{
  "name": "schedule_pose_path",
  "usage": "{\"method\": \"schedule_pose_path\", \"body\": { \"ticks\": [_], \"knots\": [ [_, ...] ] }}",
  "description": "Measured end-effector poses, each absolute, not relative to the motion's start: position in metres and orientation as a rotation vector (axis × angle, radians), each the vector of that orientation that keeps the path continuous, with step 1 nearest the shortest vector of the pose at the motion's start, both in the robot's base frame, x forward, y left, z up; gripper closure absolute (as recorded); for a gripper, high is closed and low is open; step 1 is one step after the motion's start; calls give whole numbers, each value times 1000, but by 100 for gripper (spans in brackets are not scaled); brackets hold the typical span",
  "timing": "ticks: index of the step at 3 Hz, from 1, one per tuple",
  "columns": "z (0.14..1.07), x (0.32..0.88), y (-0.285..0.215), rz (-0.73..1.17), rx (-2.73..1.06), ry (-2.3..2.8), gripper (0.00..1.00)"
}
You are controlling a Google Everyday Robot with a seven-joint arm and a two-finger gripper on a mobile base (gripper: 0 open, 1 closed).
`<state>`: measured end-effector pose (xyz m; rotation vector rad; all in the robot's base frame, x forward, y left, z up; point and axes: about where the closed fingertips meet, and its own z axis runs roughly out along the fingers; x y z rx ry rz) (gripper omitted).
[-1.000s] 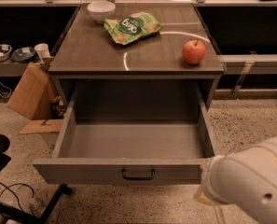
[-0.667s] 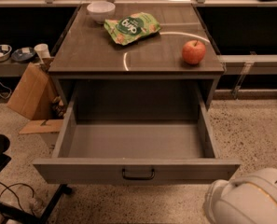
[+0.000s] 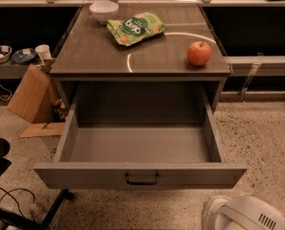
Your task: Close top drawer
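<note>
One white arm shell (image 3: 250, 214) btm right, below open top drawer (image 3: 140, 174); gripper unseen, state unclear.

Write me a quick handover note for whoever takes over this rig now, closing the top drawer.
The gripper is out of view; only a white arm housing shows, bottom right, touching nothing.
The top drawer is pulled far out, box empty, handle facing the camera.
Done: nothing yet.
Left: bring the gripper to the drawer front and push it shut.
</note>
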<state>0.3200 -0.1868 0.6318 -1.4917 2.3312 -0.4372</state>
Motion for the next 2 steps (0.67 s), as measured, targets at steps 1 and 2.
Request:
{"method": "schedule_pose_path", "body": {
  "ticks": [1, 2],
  "knots": [
    [629, 347, -181, -435, -1428, 2283, 100],
    [622, 377, -174, -408, -1393, 2244, 100]
  ]
}}
